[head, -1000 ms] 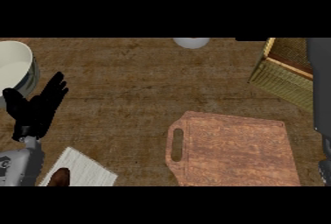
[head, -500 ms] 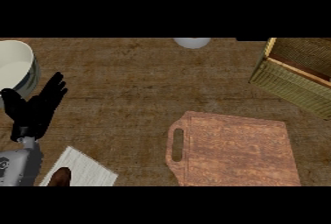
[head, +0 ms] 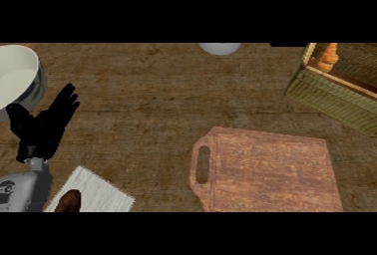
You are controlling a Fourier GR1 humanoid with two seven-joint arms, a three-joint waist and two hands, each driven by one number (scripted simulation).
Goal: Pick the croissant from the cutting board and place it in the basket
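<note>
The brown cutting board (head: 273,174) lies at the lower right of the counter with nothing on it, its handle slot toward the left. The wicker basket (head: 331,94) stands at the upper right edge, cut off by the view. An orange-brown croissant (head: 326,57) lies inside it at the far-left corner. My left hand (head: 43,127) rests open at the left edge, fingers up, far from both board and basket. My right hand does not show.
A large white bowl (head: 15,72) stands at the upper left, just beyond my left hand. A small white round object (head: 219,48) sits at the top edge. A white napkin (head: 95,191) with a dark brown item (head: 70,200) lies at the lower left.
The grey right arm that hung over the basket at the right edge has drawn out of view, and the croissant now shows inside the basket. The left hand has stayed put.
</note>
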